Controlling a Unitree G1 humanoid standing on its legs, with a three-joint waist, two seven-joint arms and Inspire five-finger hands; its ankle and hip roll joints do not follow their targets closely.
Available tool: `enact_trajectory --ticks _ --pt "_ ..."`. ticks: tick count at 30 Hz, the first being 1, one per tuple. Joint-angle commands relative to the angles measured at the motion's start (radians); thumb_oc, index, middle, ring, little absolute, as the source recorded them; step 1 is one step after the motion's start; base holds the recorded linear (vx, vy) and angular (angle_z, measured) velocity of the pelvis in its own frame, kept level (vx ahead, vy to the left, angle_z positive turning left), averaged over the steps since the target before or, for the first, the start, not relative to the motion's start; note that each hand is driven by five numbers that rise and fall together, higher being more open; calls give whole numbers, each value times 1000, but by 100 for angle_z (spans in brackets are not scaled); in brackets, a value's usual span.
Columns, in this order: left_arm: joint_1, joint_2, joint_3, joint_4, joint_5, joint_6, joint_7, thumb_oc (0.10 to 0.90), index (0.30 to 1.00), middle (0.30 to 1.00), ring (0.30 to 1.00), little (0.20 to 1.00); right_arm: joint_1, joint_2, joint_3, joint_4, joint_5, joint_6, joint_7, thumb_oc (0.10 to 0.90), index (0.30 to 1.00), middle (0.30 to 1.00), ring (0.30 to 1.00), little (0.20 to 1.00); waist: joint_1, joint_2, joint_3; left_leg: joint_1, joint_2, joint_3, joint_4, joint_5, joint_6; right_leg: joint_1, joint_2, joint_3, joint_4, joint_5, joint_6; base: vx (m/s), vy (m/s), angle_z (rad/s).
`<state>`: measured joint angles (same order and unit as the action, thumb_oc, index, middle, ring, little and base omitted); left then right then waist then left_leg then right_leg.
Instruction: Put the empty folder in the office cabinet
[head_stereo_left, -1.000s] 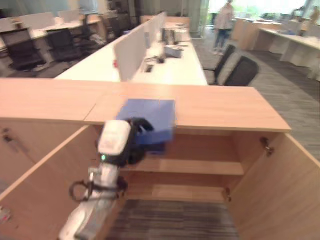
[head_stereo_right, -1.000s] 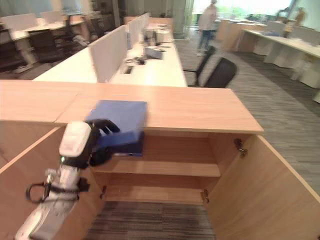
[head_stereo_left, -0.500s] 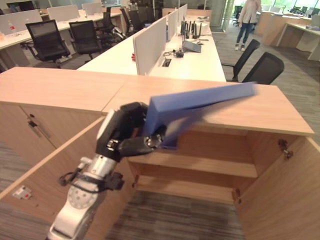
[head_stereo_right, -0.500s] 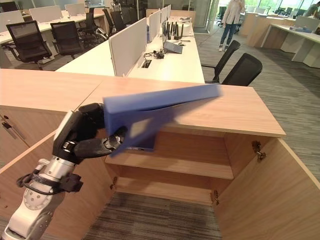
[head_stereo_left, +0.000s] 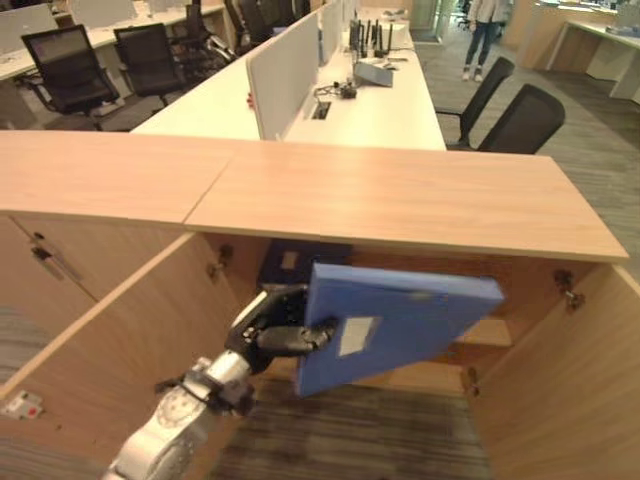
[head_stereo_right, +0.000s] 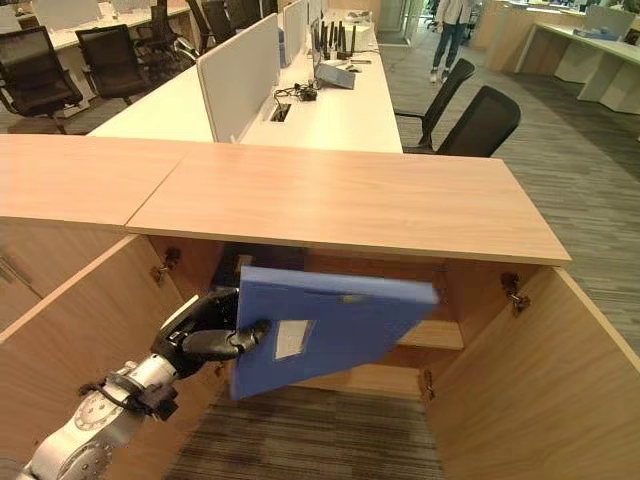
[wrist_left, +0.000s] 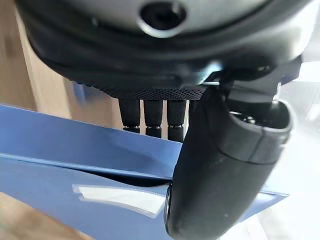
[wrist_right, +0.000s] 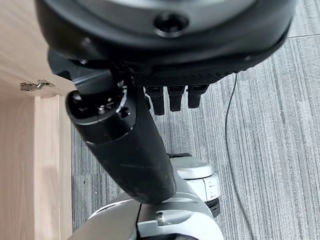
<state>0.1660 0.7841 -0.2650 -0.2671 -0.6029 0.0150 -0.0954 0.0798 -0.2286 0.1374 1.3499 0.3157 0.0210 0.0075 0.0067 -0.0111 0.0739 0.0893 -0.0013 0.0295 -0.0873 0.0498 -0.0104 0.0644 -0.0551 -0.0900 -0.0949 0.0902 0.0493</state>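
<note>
Before open wooden cabinet (head_stereo_left: 400, 205): left hand (head_stereo_left: 268, 328) fingers clamped on flat blue folder (head_stereo_left: 400, 325), tilted; right hand (wrist_right: 125, 145) fingers straight.

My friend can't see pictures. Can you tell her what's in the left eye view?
The robot's left hand grips a blue folder by its edge, holding it tilted before an open wooden cabinet. Behind are white desks and black chairs.

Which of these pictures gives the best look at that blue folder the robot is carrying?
The right eye view: the whole blue folder shows there, tilted before the open cabinet, its near edge pinched by the left hand. The left eye view shows much the same. The left wrist view catches just the gripped edge, seen very close. The right hand hangs idle over carpet.
</note>
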Motion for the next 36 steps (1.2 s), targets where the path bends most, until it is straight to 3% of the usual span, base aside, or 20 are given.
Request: enact_trajectory --ticks 1,2,4,5,6,8,13,15,23,28,36 --pt "-53 -7 91 -56 235 -71 -46 400 300 300 300 300 -71 33 40 17 -3 10 25 800 900 900 900 900 -11 5 -1 14 -33 -40 0 -102 10 53 21 -38 8 -74 45 0 0 0" --pt "-43 -28 77 31 460 -68 -21 400 300 300 300 300 -125 37 75 -35 -18 14 5 800 900 900 900 900 0 3 -2 14 -33 -40 0 -102 11 52 21 -38 8 -75 44 7 -7 -4" --pt "-49 -42 58 89 608 -73 -14 400 300 300 300 300 -159 41 119 -81 -66 8 -29 800 900 900 900 900 7 5 0 14 -33 -41 0 -101 12 52 20 -39 8 -76 43 -16 -1 1" --pt "47 -49 139 100 697 -73 -1 400 300 300 300 300 -133 -58 171 -380 -292 40 -52 800 900 900 900 900 7 5 9 12 -31 -38 0 -97 13 49 21 -38 8 -76 41 -3 -1 9" --pt "81 -70 174 131 750 -71 3 400 300 300 300 300 -67 -138 151 -637 -403 42 -62 800 900 900 900 900 -5 4 5 12 -29 -39 0 -107 14 48 22 -37 8 -85 41 0 0 0" --pt "86 -100 175 148 753 -79 13 400 300 300 300 300 -32 -200 126 -793 -483 39 -88 800 900 900 900 900 -13 7 5 12 -30 -40 0 -108 18 47 21 -37 8 -85 42 18 5 -8" --pt "78 -126 148 144 724 -89 33 400 300 300 300 300 -37 -256 112 -982 -594 9 -153 800 900 900 900 900 -17 18 10 10 -33 -40 0 -106 23 46 18 -40 8 -86 41 -4 6 -6" --pt "79 -128 145 127 720 -88 39 400 300 300 300 300 -36 -277 113 -1089 -613 -12 -152 800 900 900 900 900 -17 18 15 10 -32 -38 0 -106 23 47 16 -43 8 -85 41 -3 -3 -2" --pt "76 -135 150 104 706 -96 42 400 300 300 300 300 -6 -297 138 -1241 -552 -48 -78 800 900 900 900 900 -16 15 19 12 -29 -35 0 -104 20 48 14 -47 8 -87 40 0 -4 -2" --pt "57 -134 149 102 714 -102 42 400 300 300 300 300 -11 -305 183 -1277 -497 -70 -18 800 900 900 900 900 -13 13 19 10 -29 -33 0 -102 18 48 14 -50 8 -89 40 0 0 0" --pt "31 -129 138 97 712 -111 43 400 300 300 300 300 -41 -332 186 -1331 -503 -86 -14 800 900 900 900 900 -12 11 14 10 -27 -33 0 -102 17 50 12 -50 8 -90 40 0 0 0"
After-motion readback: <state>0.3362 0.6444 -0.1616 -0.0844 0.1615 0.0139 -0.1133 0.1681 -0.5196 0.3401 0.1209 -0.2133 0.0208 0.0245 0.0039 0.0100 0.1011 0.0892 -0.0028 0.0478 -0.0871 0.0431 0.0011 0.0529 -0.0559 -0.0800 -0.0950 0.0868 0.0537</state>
